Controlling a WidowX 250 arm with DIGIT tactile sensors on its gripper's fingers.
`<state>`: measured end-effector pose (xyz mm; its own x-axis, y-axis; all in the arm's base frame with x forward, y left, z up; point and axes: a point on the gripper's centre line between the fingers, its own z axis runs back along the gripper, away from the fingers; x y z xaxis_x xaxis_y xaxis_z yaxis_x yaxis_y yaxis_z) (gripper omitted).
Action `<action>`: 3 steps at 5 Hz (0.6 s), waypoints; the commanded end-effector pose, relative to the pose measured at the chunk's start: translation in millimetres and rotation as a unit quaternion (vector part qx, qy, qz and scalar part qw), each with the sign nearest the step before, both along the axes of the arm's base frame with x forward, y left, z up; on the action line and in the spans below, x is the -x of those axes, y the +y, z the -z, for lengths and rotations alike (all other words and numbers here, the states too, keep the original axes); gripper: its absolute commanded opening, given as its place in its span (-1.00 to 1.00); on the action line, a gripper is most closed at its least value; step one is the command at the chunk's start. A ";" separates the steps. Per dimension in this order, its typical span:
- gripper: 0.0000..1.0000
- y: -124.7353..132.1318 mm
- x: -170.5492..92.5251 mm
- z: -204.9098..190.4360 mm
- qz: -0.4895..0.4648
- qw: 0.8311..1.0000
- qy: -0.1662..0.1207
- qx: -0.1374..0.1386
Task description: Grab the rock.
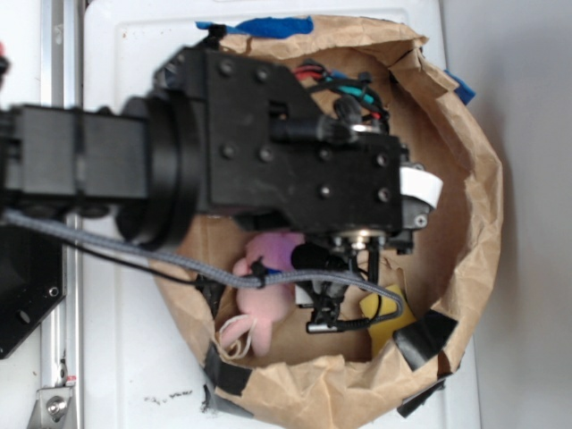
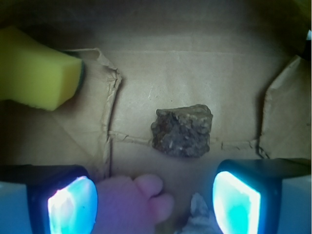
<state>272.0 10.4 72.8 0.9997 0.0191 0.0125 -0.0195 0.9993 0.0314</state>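
The rock (image 2: 182, 130), a small dark brown lumpy chunk with pale specks, lies on the brown paper floor in the middle of the wrist view. My gripper (image 2: 155, 204) is open, and its two glowing pads (image 2: 73, 204) stand wide apart at the bottom of that view. The rock sits just beyond the pads, slightly right of centre, touching neither. In the exterior view my arm and gripper (image 1: 344, 290) hang over the paper nest and hide the rock.
A pink plush toy (image 2: 131, 202) pokes in between the pads, beside a white paper wad (image 2: 197, 214). A yellow sponge (image 2: 36, 73) lies at the upper left. The crumpled brown paper wall (image 1: 474, 179), taped with black tape (image 1: 424, 338), rings everything.
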 end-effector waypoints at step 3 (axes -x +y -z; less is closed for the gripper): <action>1.00 23.7 -9.9 7.3 0.000 0.998 -0.055 -0.038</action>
